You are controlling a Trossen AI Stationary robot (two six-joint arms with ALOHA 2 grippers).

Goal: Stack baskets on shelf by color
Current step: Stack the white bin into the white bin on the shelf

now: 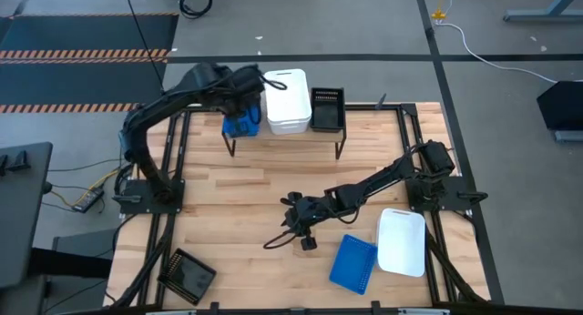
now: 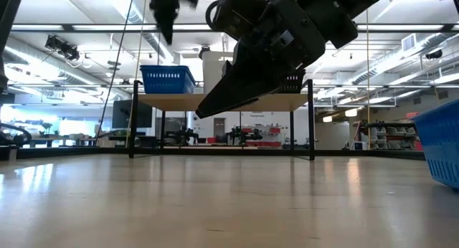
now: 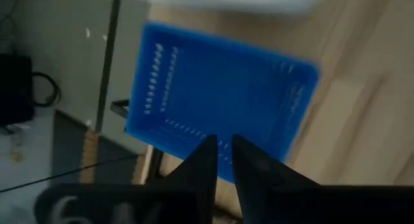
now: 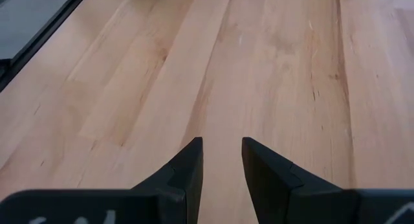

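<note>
Three baskets (image 1: 285, 101) on shelf (image 1: 357, 127), wooden table (image 1: 237, 206), ceiling-lit workshop beyond

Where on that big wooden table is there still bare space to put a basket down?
The widest bare patch is the table's left half, between the shelf and the black basket at the near-left corner. The strip just in front of the shelf is bare too. The near-right is crowded: blue basket, white basket and the right end effector.
</note>
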